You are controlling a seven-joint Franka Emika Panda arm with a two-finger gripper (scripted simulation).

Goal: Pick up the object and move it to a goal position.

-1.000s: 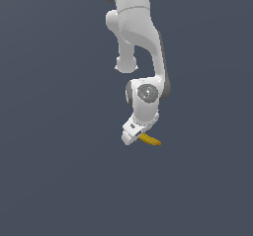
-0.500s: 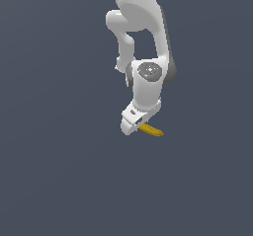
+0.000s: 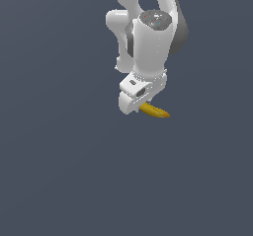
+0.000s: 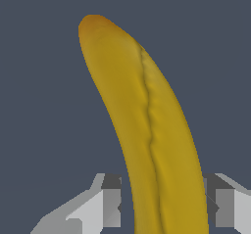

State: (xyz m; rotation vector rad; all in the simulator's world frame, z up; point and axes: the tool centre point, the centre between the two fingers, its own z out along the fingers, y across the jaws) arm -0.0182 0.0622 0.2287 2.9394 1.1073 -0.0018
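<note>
Seemingly clamped between the claw (image 4: 162,206) fingers, banana (image 4: 142,125) tip protruding outward.

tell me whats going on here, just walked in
A white Panda arm is holding a small yellow banana in its hand. In the wrist view the two fingers sit on either side of the fruit, closed against it, with the orange-brown tip pointing away from the hand. In the exterior view the banana sticks out towards that view's right. No goal marker is visible.
</note>
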